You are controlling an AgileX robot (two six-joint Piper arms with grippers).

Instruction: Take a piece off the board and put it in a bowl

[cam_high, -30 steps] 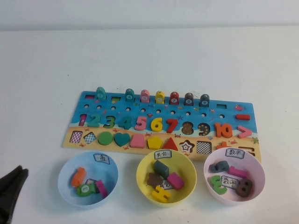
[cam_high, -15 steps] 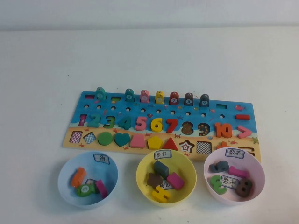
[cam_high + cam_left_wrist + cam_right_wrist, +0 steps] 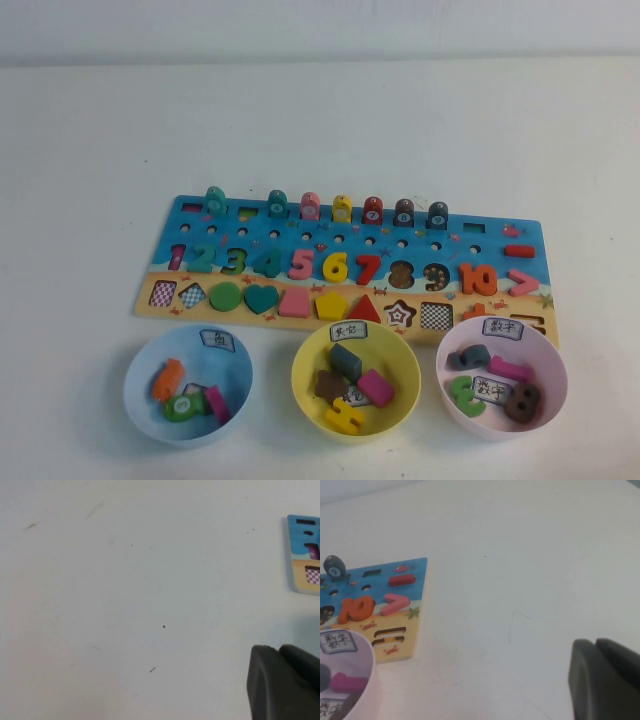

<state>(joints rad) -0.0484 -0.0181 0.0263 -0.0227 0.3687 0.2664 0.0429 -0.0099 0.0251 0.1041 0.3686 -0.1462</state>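
I see the pink piece (image 3: 177, 257) sitting at the left end of the board (image 3: 500, 232). The pink bowl (image 3: 547, 408) is near right, beside the yellow bowl (image 3: 310, 395) and blue bowl (image 3: 140, 400). My left tool (image 3: 285, 685) and right tool (image 3: 605, 680) wait over bare bench (image 3: 320, 130); both are shut and empty.

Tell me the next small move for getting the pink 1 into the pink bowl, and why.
Probably bring the left gripper in toward the pink 1: it sits in its slot at the left end of the board, and that gripper is off it, over bare table. The right gripper is out past the right end, near the pink bowl.
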